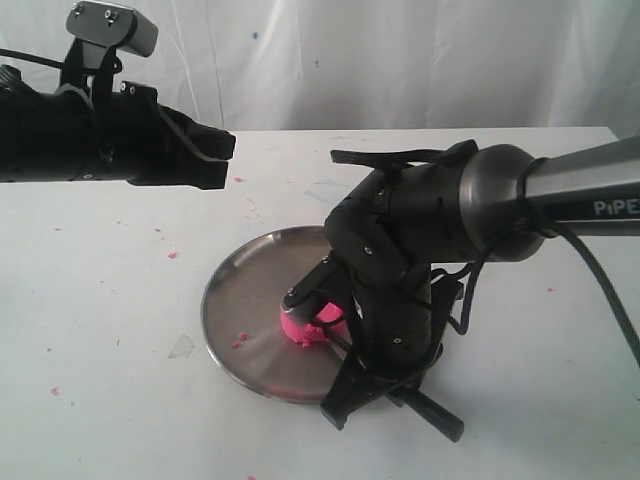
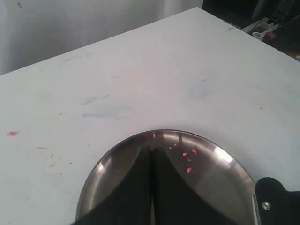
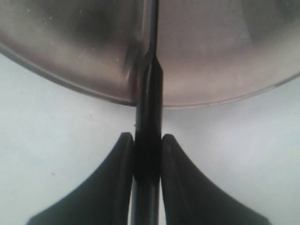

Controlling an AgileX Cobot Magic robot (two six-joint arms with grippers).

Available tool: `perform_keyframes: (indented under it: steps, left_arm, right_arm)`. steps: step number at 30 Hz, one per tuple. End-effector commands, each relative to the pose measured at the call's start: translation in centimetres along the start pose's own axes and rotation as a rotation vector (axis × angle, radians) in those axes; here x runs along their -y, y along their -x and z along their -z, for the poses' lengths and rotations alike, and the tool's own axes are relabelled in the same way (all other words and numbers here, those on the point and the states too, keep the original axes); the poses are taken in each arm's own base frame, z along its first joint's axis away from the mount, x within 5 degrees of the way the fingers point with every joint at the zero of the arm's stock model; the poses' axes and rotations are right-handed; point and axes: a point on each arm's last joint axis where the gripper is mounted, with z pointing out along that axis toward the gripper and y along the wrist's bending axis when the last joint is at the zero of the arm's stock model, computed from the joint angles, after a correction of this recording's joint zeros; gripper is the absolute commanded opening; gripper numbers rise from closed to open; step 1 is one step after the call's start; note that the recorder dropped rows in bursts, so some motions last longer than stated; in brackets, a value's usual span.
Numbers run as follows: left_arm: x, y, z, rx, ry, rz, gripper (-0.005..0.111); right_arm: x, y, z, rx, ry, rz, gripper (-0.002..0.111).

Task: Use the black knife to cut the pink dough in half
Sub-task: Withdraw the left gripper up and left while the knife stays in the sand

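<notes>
Right wrist view: fingers (image 3: 117, 183) clamp the black knife (image 3: 148, 136) between them (right gripper (image 2: 152, 197) closed).

The table (image 1: 100, 330) is seen from above and across one long edge in the exterior view. The steel plate (image 2: 220, 157) is overlooked obliquely from the left wrist, and its rim (image 3: 93, 91) is viewed closely from the right wrist.

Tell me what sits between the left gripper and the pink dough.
In the exterior view, only bare white table, then the steel plate's bare surface, with a few pink crumbs, and the tip of a right gripper finger lie between the left gripper and the pink dough.
</notes>
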Motion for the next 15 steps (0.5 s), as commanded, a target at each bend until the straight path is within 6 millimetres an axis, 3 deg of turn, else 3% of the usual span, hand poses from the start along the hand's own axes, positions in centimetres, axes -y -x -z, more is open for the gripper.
perform_keyframes:
  steps: [1, 15]
  left_arm:
    - [0.24, -0.32, 0.26, -0.003, -0.013, 0.020, 0.000]
    - [0.24, -0.31, 0.26, -0.002, -0.013, 0.028, 0.000]
  right_arm:
    - [0.25, 0.33, 0.35, 0.011, -0.014, 0.014, 0.000]
    - [0.87, 0.27, 0.39, 0.005, -0.083, -0.019, 0.000]
